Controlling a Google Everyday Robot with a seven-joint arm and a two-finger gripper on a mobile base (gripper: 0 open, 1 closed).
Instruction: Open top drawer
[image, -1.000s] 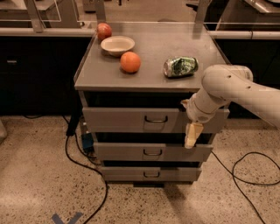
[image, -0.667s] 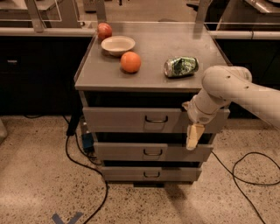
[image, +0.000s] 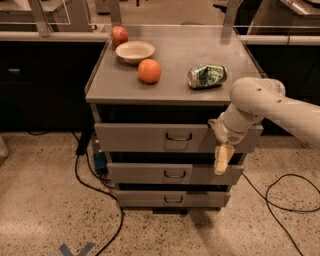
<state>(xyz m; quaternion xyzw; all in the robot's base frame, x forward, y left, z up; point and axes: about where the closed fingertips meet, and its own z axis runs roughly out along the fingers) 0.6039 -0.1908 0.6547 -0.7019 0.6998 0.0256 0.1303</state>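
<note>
The top drawer (image: 145, 137) is the widest grey front under the cabinet top, with a small dark wire loop handle (image: 178, 136) at its centre. Its front stands a little forward of the cabinet, with a dark gap above it. My gripper (image: 223, 157) hangs down from the white arm (image: 265, 102) in front of the drawer's right end, well to the right of the handle. It holds nothing that I can see.
On the cabinet top (image: 175, 60) lie an orange (image: 149, 70), a white bowl (image: 134, 51), an apple (image: 119, 35) and a crushed green can (image: 206, 76). Two narrower drawers (image: 174, 173) sit below. Black cables (image: 280, 192) trail on the speckled floor at both sides.
</note>
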